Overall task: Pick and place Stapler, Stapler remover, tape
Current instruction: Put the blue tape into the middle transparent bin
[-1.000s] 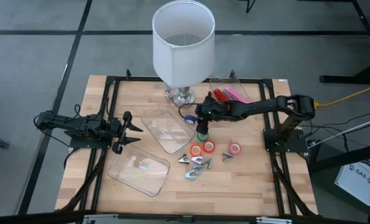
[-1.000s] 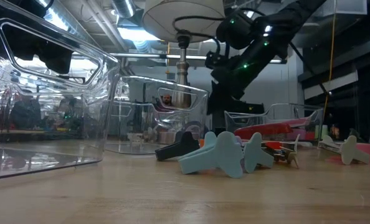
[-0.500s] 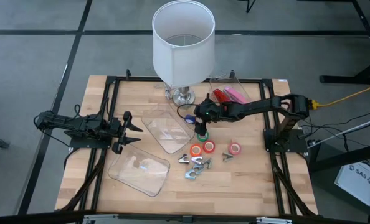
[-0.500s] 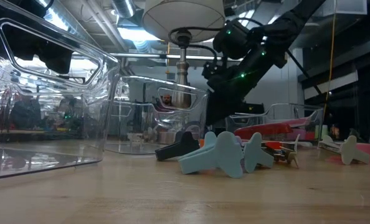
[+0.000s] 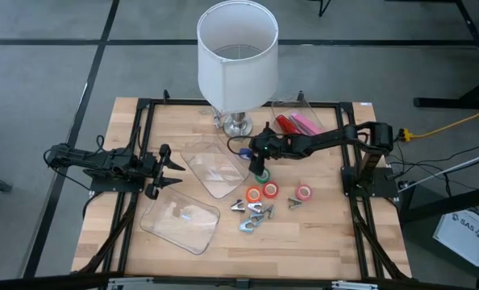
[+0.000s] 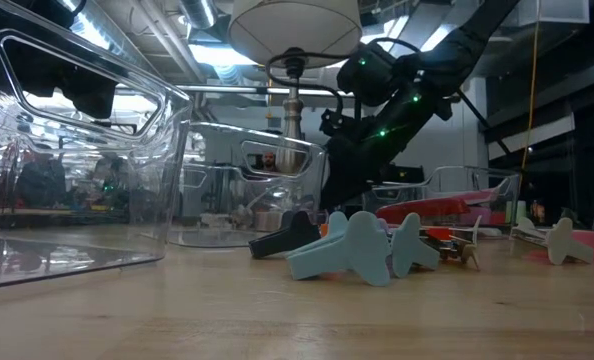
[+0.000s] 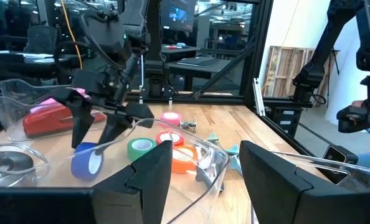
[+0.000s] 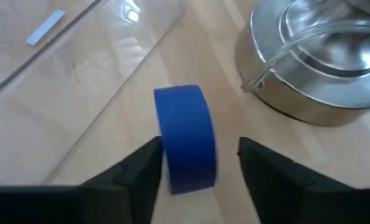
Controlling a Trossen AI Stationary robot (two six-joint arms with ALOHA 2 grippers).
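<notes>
A blue tape roll [image 8: 185, 146] stands on its rim on the wood, seen also in the left wrist view as the blue roll [image 7: 85, 163]. My right gripper [image 8: 197, 158] [image 5: 258, 163] is open and points down, one finger on either side of it. Green [image 5: 260, 175], orange [image 5: 254, 194], red [image 5: 270, 191] and pink [image 5: 304, 193] rolls lie flat nearby. Grey staple removers [image 5: 256, 212] lie toward the near edge. A red and a pink stapler [image 5: 296, 122] lie in a clear tray. My left gripper [image 5: 173, 169] waits open at the left. My right gripper comes from above with the blue roll's flat sides facing its fingers. One side of the roll [image 8: 166, 155] shows right against one finger [image 8: 138, 171], with a gap to the other. I cannot tell whether it touches. The roll stands on the table.
Two clear plastic containers [image 5: 215, 171] [image 5: 181, 219] lie between the arms. A white-shaded lamp stands at the far edge, its metal base [image 8: 316, 62] right beside the blue roll. A black frame [image 5: 143, 145] runs round the table.
The right gripper has come down a little, keeping its fingers pointing down.
</notes>
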